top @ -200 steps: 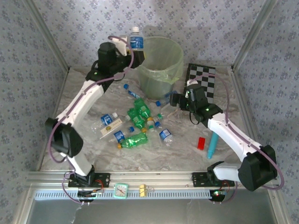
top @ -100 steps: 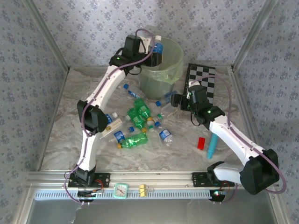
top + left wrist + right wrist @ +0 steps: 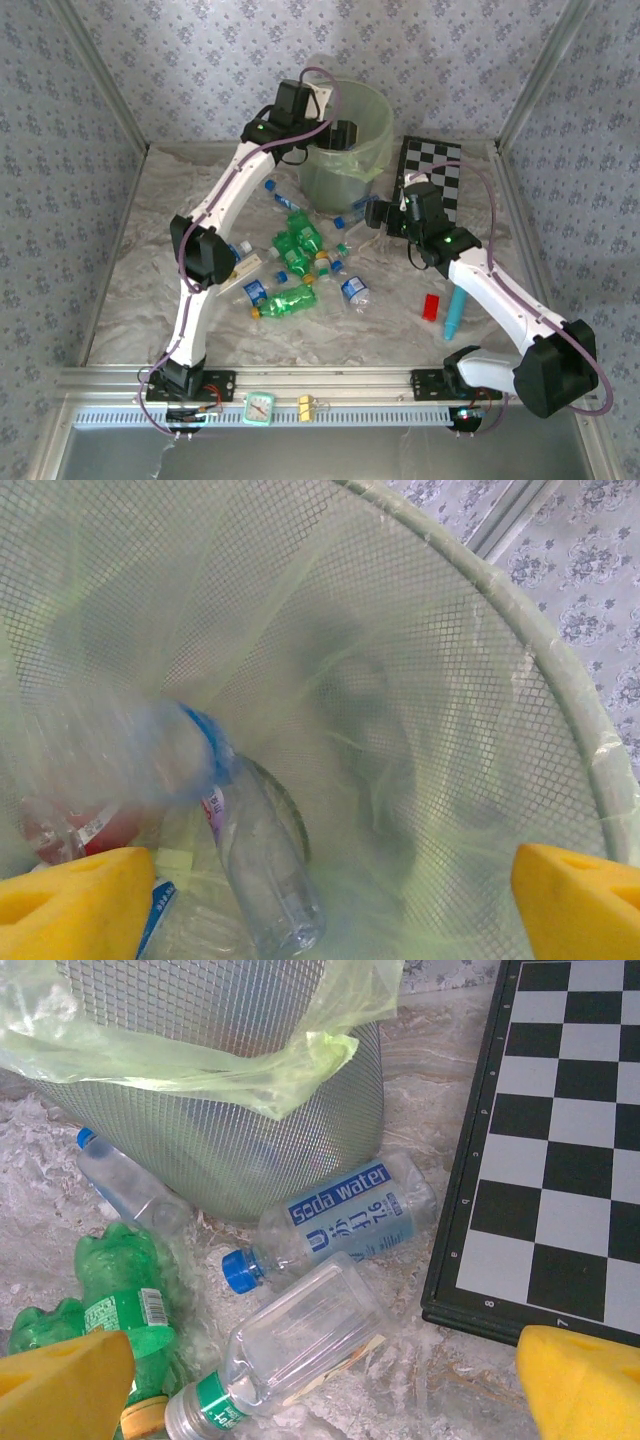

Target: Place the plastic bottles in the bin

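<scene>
A clear bottle (image 3: 262, 875) with a blue label lies inside the bin (image 3: 560, 670), its upper half smeared by motion blur so that the cap cannot be made out; beside it, low on the left, a reddish bottle (image 3: 70, 825) shows dimly through the bag (image 3: 400, 780). The left gripper (image 3: 320, 905) hangs over the bin's mouth with its yellow pads (image 3: 70, 900) spread wide at the picture's corners, gripping nothing. In the top view the bin's inside is partly hidden by that gripper (image 3: 342, 130). Half a second ago a blue-labelled bottle was clamped there above the rim; now it is gone from the jaws. The remaining bottles (image 3: 300, 255) lie scattered on the table in front of the bin, as before. The right gripper (image 3: 320, 1390) hovers well above the table beside the bin, jaws fully apart and empty, almost unmoved. Under it lie a soda-water bottle (image 3: 340, 1220) touching the mesh wall, a bottle with a green neck label and a green bottle (image 3: 125, 1300) partly cut off. The chequered board (image 3: 560, 1140) lies just to the right.
</scene>
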